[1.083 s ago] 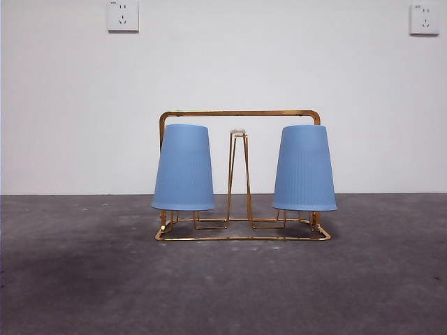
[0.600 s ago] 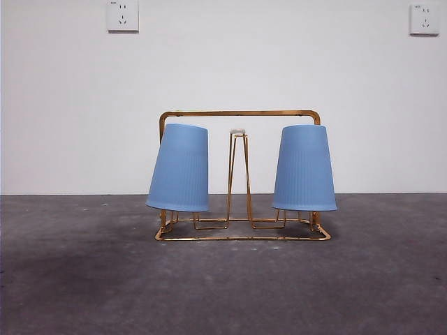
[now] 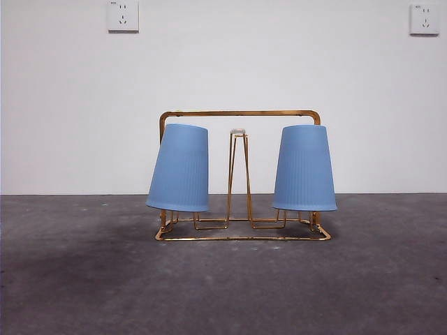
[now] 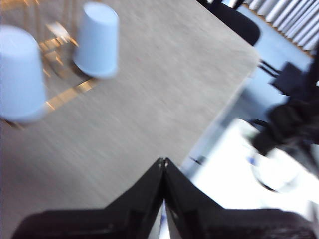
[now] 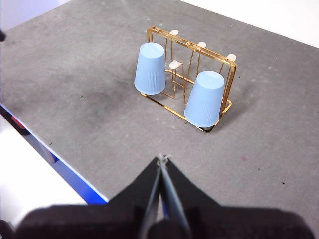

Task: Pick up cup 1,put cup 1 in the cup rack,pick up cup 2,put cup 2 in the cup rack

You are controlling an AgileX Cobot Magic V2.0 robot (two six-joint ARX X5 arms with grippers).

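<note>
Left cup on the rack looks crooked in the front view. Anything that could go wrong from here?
1. The left cup hangs tilted on the rack, its rim higher on the outer side; a bump might shake it off, though it may just sit that way.
2. The right cup sits straight, so little risk there.
3. Both hands, left hand and right hand, are shut and far from the rack, so neither could catch a slipping cup.

White wall (image 3: 223, 70) with two sockets (image 3: 123, 15) behind grey table (image 3: 223, 286).

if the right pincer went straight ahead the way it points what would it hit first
Probably the bare grey table short of the rack. The shut right pincer aims roughly between the two blue cups, though depth is unclear.
</note>
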